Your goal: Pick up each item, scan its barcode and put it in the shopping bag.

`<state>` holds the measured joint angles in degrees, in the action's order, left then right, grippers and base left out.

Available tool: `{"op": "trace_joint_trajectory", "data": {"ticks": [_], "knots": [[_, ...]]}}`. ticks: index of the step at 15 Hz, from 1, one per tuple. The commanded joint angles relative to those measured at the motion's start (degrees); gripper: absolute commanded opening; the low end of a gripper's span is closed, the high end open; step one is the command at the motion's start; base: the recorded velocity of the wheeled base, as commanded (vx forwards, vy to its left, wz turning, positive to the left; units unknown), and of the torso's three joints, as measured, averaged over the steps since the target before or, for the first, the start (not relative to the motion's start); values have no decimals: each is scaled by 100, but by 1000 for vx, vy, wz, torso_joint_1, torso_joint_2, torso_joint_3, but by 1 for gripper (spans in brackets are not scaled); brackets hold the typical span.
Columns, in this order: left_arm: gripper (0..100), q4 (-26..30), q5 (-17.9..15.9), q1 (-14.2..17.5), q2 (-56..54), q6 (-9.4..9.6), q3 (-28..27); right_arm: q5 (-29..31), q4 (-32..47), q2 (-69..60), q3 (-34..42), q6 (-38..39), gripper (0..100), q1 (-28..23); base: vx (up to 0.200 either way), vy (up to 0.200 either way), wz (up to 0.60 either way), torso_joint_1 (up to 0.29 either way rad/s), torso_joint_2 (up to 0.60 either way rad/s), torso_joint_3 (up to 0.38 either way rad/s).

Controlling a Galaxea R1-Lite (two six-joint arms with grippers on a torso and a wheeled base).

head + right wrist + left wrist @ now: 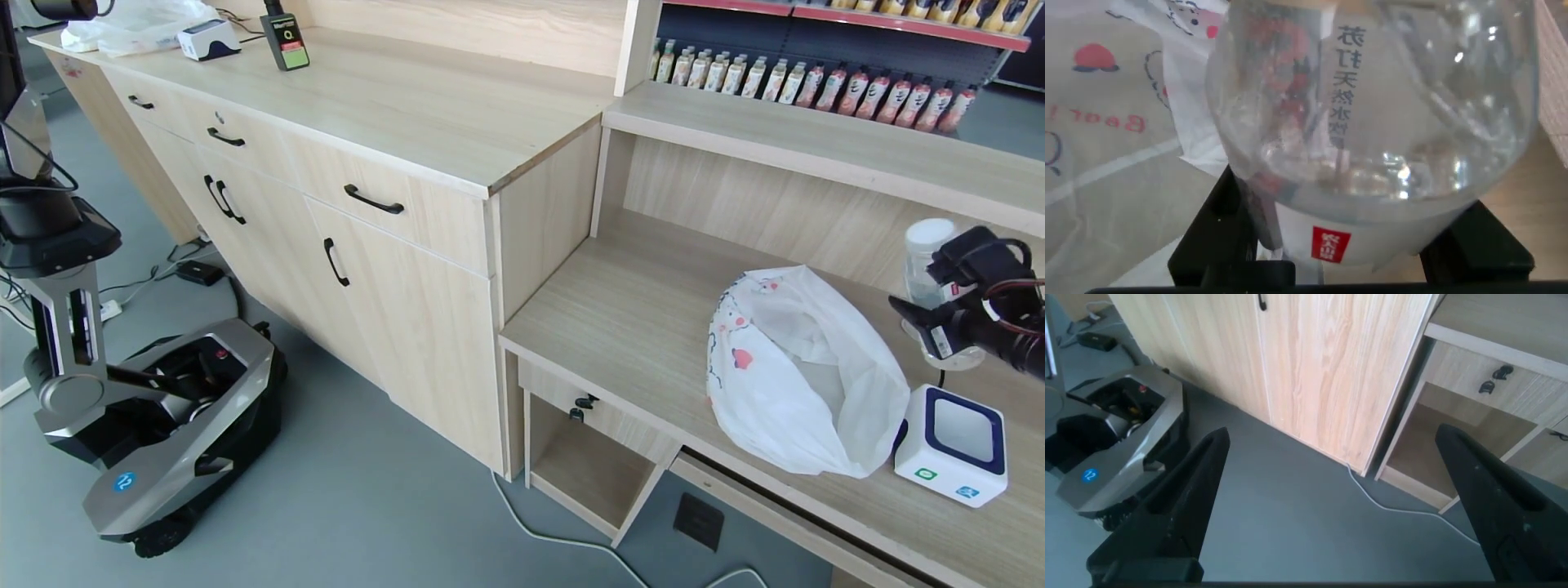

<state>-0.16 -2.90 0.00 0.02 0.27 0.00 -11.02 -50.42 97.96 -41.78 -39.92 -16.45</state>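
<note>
We see a clear bottle (929,261) with a white cap, upright, pinched between the two black fingers (1221,233) of the right gripper (931,322), which press on its lower sides. In the right wrist view the bottle (1372,122) looms so close that its cap and base are cut off. We cannot tell whether its base touches the desk (637,318) or hangs just above it. Just beside this gripper, on its left, the white shopping bag (804,384) lies slumped on the desk. It is printed with cartoon figures, its mouth gapes toward the scanner side, and its folds hide whatever is inside. Nearer the robot than the gripper, at the desk's front edge, stands the scanner (951,445), a white cube with a dark-framed window facing up, right against the bag. Close behind the gripper rises the desk's back panel (735,212), with an upper shelf (775,131) above it and a row of drinks (816,82) beyond. Past the bag, a stretch of wooden desk top runs as far as the side wall of the tall cabinet (408,310). The left gripper (1331,514) hangs well apart from all this, high over the grey floor (1290,474), its fingers (1184,506) spread wide. Ahead of it are the cabinet doors, a keyed drawer (1503,380) and an open cubby (1429,449) under the desk. A white cable (1396,508) trails across the floor in front of them.
</note>
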Motion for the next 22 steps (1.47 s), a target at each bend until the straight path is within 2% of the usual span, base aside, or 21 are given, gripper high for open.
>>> {"op": "trace_joint_trajectory", "data": {"ticks": [1, 3, 5, 8, 11, 16, 20, 22], "knots": [[100, -2, 0, 0, -2, 0, 0, 258, 2282, -2167, -129, 1909, 0, 660, 0, 0, 0, 0, 0, 0], [100, -2, 0, -9, -2, 0, 0, 258, 2476, -2466, 179, 2103, 0, 730, 0, 0, 0, 0, 0, 0], [100, -2, 0, 0, -2, 0, 0, 267, 2089, -2642, 469, 2164, 0, 634, 0, 0, 0, 0, 0, 0], [100, -2, 0, 0, -2, 0, 0, 267, 2027, -2835, 451, 2164, 0, 555, 0, 0, 0, 0, 0, 0], [100, -2, 0, -9, -2, 0, 0, 267, 1737, -2783, 425, 2261, 0, 572, 0, 0, 600, -46, 124, 90], [100, -2, 0, 0, -2, 0, 0, 258, 647, -1324, 29, 3263, 0, 484, 0, 0, 120, -114, 354, 228], [100, -2, 0, 0, -2, 0, 0, 241, -820, -146, 117, 3263, 0, 353, 0, 0, 0, -15, 40, 23], [100, -2, 0, 0, -2, 0, 0, 241, -1233, 276, 258, 3245, 0, 265, 0, 0, 0, 0, 0, 0]]}}
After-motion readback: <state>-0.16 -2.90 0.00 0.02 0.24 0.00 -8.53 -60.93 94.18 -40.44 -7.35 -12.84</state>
